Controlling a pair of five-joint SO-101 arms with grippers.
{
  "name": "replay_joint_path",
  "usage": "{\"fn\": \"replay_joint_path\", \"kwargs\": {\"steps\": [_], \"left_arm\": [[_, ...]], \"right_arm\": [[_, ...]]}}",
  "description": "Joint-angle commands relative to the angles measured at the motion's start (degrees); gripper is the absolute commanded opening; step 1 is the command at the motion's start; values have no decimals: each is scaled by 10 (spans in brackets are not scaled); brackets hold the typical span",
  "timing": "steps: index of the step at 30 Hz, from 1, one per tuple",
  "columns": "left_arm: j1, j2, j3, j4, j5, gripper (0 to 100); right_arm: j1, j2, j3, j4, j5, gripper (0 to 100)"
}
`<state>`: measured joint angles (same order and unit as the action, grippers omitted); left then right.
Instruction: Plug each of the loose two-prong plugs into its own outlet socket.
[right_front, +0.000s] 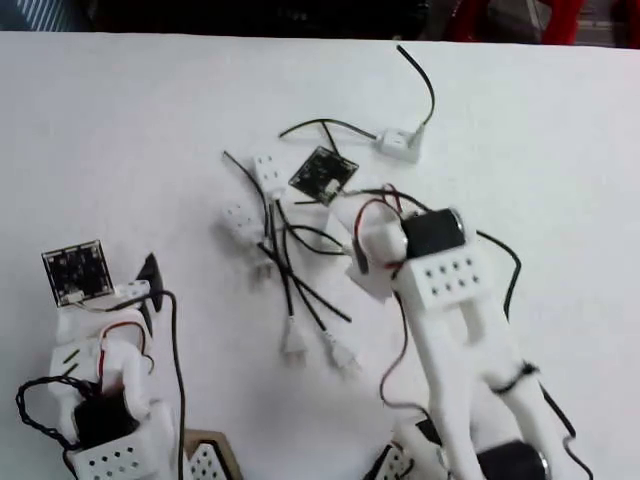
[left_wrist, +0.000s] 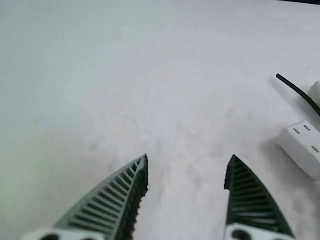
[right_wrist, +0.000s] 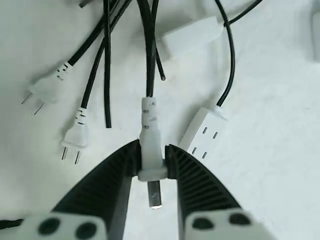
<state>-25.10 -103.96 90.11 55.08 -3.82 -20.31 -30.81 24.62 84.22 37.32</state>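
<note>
My right gripper (right_wrist: 151, 146) is shut on a white two-prong plug (right_wrist: 149, 131) whose black cable runs away from the jaws; its prongs point back toward the wrist. A white outlet socket (right_wrist: 203, 135) lies just beside that plug, and a second socket (right_wrist: 192, 34) lies farther off. Two loose white plugs (right_wrist: 43, 92) (right_wrist: 75, 137) rest on the table; in the high view they are at the cable ends (right_front: 293, 346) (right_front: 342, 356). My left gripper (left_wrist: 188, 165) is open over bare table at the left, with a socket (left_wrist: 302, 146) off to its side.
Tangled black cables (right_front: 285, 262) cross the middle of the white table (right_front: 520, 120). Another socket with a cable (right_front: 398, 145) sits at the back. Two more sockets (right_front: 268, 170) (right_front: 243, 218) lie left of the right arm. A wooden piece (right_front: 208, 458) is at the front edge.
</note>
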Motion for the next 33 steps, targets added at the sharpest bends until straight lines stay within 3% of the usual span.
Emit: {"fn": "replay_joint_path", "kwargs": {"steps": [1,11,19,23,33], "left_arm": [[-1,-7,-4,-17,-1,249],[27,-7,-3,-16,-1,251],[47,-7,4,-57,1,252],[87,-7,22,-79,1,252],[177,-7,17,-76,1,251]], "right_arm": [[-24,-95,-18,17,-37,17],[-172,-175,-11,-6,-226,17],[-286,-182,193,-253,-346,17],[-319,-179,242,-325,-389,17],[-336,-176,261,-339,-435,17]]}}
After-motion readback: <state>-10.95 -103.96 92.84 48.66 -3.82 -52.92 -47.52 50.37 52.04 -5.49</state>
